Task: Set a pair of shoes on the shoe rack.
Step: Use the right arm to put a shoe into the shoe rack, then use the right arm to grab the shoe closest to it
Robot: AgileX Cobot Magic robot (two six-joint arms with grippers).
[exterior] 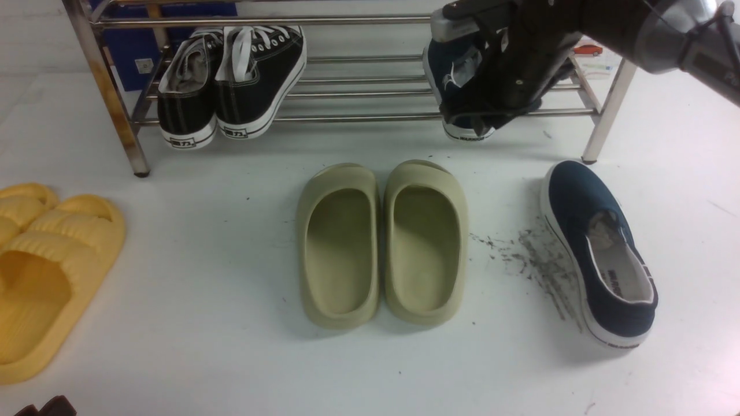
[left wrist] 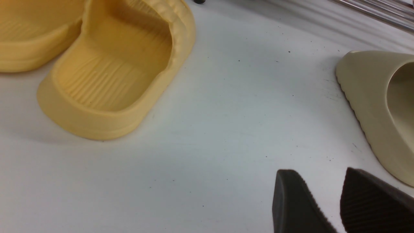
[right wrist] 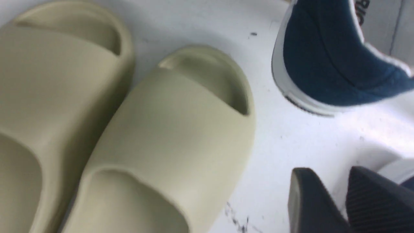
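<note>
One navy-blue slip-on shoe [exterior: 454,72] rests on the lower bars of the steel shoe rack [exterior: 358,118], at its right end, heel towards me and partly hidden by my right arm. The other navy shoe [exterior: 601,254] lies on the floor in front of the rack's right leg; its toe shows in the right wrist view [right wrist: 323,64]. My right gripper [exterior: 483,122] hangs just in front of the racked shoe, and its fingertips [right wrist: 326,181] are close together with nothing between them. My left gripper [left wrist: 315,181] is low at the near left, partly open and empty.
Black lace-up sneakers [exterior: 231,81] sit on the rack's left end, by the rust-stained leg [exterior: 115,110]. Olive-green slides [exterior: 381,242] lie in the middle of the floor, and yellow slides [exterior: 46,266] at the left. Dark scuff marks [exterior: 537,266] lie beside the floor shoe.
</note>
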